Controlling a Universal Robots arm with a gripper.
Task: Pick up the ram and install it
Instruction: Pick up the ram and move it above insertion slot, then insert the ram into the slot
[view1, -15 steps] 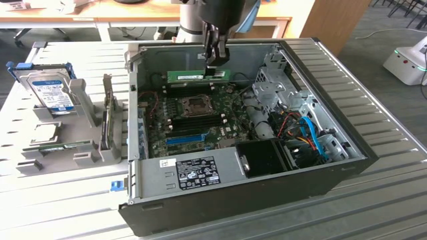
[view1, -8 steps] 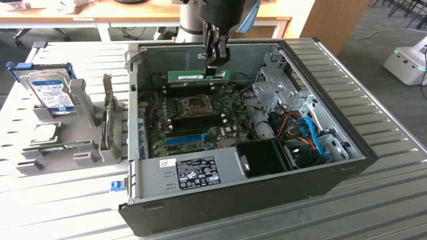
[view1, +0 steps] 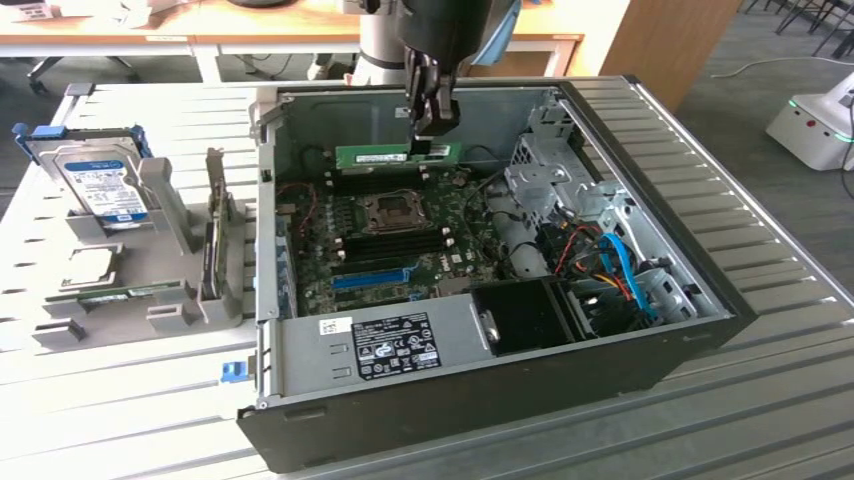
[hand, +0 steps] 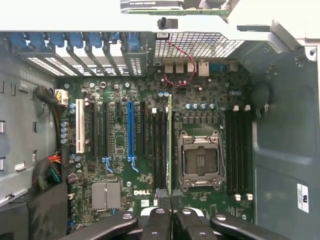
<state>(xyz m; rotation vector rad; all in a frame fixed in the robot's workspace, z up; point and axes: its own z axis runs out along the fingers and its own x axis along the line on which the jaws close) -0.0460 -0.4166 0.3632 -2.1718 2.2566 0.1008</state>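
The ram (view1: 398, 155) is a narrow green stick with a white label, held on edge above the motherboard (view1: 400, 235) inside the open computer case (view1: 641, 330). My gripper (view1: 430, 148) is shut on it between its ends, coming down from above. In the wrist view the ram (hand: 170, 145) shows edge-on as a thin green line running away from my gripper (hand: 172, 212). It lies along the black memory slots (hand: 159, 150) beside the CPU socket (hand: 197, 161). A second green stick (view1: 127, 293) lies in the grey holder at the exterior view's left.
The grey holder (view1: 174, 320) also carries a hard drive (view1: 107, 185), a CPU (view1: 87, 265) and an upright dark expansion card (view1: 214, 235). Inside the case are a blue slot (hand: 131, 130), more memory slots (hand: 237, 150), a black fan shroud (view1: 527, 315) and drive-bay cables (view1: 621, 265).
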